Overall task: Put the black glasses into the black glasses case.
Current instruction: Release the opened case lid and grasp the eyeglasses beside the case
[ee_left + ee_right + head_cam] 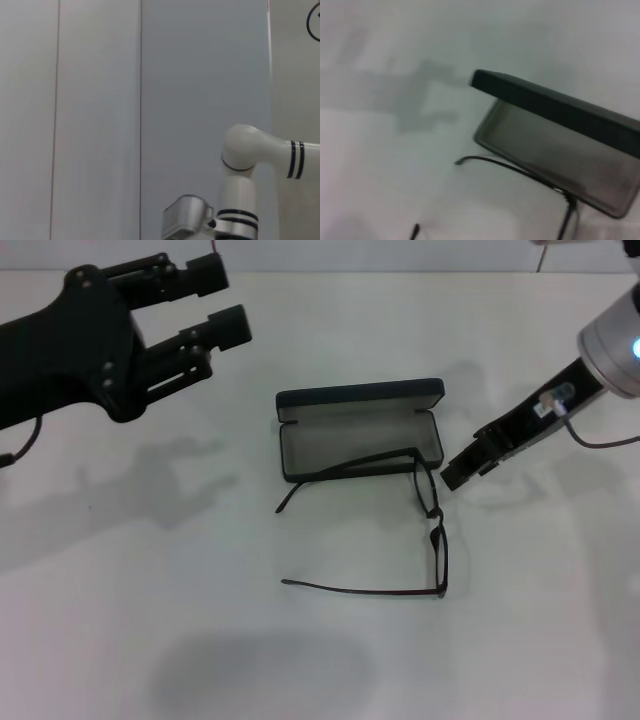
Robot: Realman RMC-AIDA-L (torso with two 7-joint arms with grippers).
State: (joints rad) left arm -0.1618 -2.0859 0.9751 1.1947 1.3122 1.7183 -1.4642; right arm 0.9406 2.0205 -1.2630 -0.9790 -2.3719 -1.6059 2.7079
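While the black glasses case (360, 430) lies open on the white desk (150, 640), grey lining up and lid raised at the far side, we see the black glasses (425, 510) unfolded just in front, one temple arm resting across the case's front rim. Our right gripper (455, 472) sits beside the frame; whether its fingers are parted we cannot tell. Our left gripper (225, 302) hovers apart, fingers spread, empty.

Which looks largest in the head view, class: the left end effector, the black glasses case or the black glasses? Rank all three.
1. Left end effector, though it sits nearer the camera, so its lead is unsure.
2 and 3. Black glasses and black glasses case: too alike to rank; the unfolded frame spreads wide but is thin.
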